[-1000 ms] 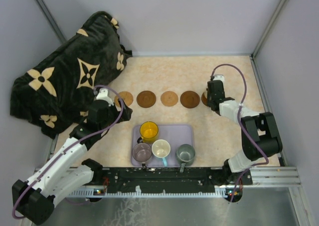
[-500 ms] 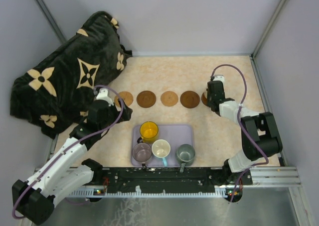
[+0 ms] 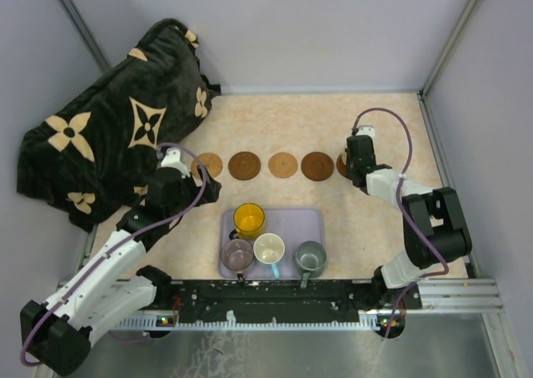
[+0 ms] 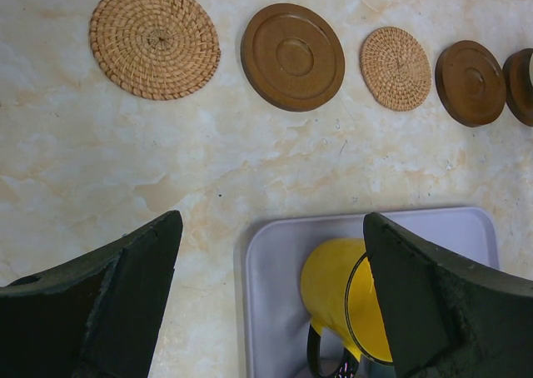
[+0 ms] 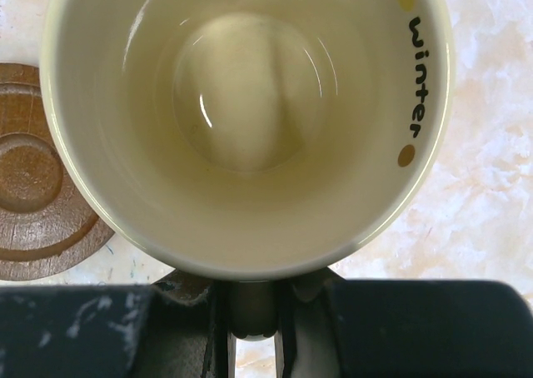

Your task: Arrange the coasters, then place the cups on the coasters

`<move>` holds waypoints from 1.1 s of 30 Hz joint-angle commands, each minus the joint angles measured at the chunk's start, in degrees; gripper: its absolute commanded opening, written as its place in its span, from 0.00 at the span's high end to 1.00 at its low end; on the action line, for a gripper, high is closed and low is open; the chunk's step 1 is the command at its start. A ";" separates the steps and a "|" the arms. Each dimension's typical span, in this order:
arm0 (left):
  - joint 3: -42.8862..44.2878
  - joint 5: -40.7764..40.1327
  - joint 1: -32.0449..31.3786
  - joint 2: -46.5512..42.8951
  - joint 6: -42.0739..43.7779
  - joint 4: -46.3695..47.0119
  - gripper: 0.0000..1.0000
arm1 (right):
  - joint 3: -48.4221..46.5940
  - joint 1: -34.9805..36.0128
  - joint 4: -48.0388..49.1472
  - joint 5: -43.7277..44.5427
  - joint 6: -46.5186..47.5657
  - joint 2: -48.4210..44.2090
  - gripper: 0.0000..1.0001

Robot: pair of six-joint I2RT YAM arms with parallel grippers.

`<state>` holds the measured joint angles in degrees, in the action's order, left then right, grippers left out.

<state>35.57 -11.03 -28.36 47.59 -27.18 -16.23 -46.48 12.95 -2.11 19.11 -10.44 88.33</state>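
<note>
The right claw point(image 5: 252, 311) is gripping the cream cup point(image 5: 250, 120) by its handle at the right end of the coaster row point(image 3: 283, 165), while the left claw point(image 4: 275, 299) is hovering wide open over the bare table left of the tray point(image 4: 275, 253).

Left arm point(image 3: 108, 266) stretches forward with left fingers point(image 4: 108, 311) spread wide (right fingers point(image 5: 125, 328) pinch the cream cup point(image 5: 250, 103) handle).

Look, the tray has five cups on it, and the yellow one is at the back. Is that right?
Not quite. The top view shows four cups on the tray, not five, and the yellow one is at the back. The cream cup is in the right gripper.
</note>
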 commanded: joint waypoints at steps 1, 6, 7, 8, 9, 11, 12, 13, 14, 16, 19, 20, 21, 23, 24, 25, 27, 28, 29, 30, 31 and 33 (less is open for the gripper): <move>-0.59 -0.57 -0.13 -0.61 -0.30 1.02 0.04 | -0.64 -0.53 6.68 2.37 0.58 -0.18 1.00; -0.59 -0.56 -0.14 -0.64 -0.25 1.05 0.04 | -0.43 -0.56 6.59 2.58 0.60 -0.18 1.00; -0.60 -0.57 -0.18 -0.62 -0.27 1.03 0.04 | -0.38 -0.68 6.64 2.62 0.57 -0.31 1.00; -0.59 -0.57 -0.12 -0.61 -0.19 1.02 0.04 | -0.32 -0.69 6.67 2.60 0.57 -0.27 1.00; -0.59 -0.57 -0.13 -0.62 -0.16 1.02 0.04 | -0.24 -0.73 6.72 2.60 0.53 -0.27 1.00; -0.57 -0.57 -0.12 -0.65 -0.13 1.02 0.04 | -0.19 -0.89 6.77 2.60 0.51 -0.22 1.00; -0.53 -0.53 -0.14 -0.64 -0.08 1.02 0.04 | -0.11 -0.99 6.77 2.50 0.43 -0.19 1.00; -0.52 -0.56 -0.16 -0.59 -0.12 1.02 0.04 | -0.10 -1.00 6.77 2.49 0.42 -0.18 1.00; -0.58 -0.64 -0.15 -0.65 -0.07 1.05 0.04 | -0.10 -1.02 6.77 2.51 0.42 -0.18 1.00; -0.59 -0.66 -0.15 -0.64 -0.12 0.94 0.04 | -0.02 -1.09 6.87 2.45 0.33 -0.05 1.00; -0.68 -0.62 -0.18 -0.70 -0.20 0.89 0.04 | 0.15 -1.09 6.94 2.40 0.26 0.15 1.00; -0.75 -0.66 -0.18 -0.73 -0.20 0.85 0.04 | 0.16 -1.10 7.02 2.34 0.24 0.21 1.00; -0.76 -0.66 -0.15 -0.70 -0.28 0.85 0.04 | 0.16 -1.13 7.01 2.33 0.24 0.29 1.00; -0.77 -0.66 -0.16 -0.73 -0.25 0.85 0.04 | 0.16 -1.09 7.10 2.04 0.16 0.43 1.00; -0.77 -0.72 -0.12 -0.79 -0.25 0.78 0.04 | 0.20 -1.09 7.19 1.79 0.15 0.51 1.00; -0.83 -0.77 -0.21 -0.79 -0.24 0.76 0.04 | 0.23 -1.10 7.21 1.63 0.15 0.58 1.00; -0.87 -0.84 -0.12 -0.83 -0.32 0.76 0.04 | 0.18 -1.09 7.22 1.39 0.12 0.68 1.00; -0.92 -0.84 -0.13 -0.83 -0.30 0.76 0.04 | 0.16 -1.13 7.21 1.32 0.15 0.71 1.00; -0.94 -0.84 -0.15 -0.79 -0.28 0.76 0.04 | 0.16 -1.09 7.21 1.26 0.15 0.70 1.00; -0.99 -0.84 -0.13 -0.83 -0.38 0.76 0.04 | 0.16 -1.09 7.21 1.14 0.15 0.70 1.00; -1.03 -0.84 -0.17 -0.83 -0.40 0.80 0.04 | 0.16 -1.11 7.21 1.05 0.15 0.70 1.00; -1.12 -0.83 -0.12 -0.75 -0.42 0.85 0.04 | 0.16 -1.10 7.21 0.90 0.15 0.61 1.00</move>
<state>35.22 -11.18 -28.36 47.51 -27.18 -16.23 -45.34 12.23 -1.26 19.25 -10.46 89.65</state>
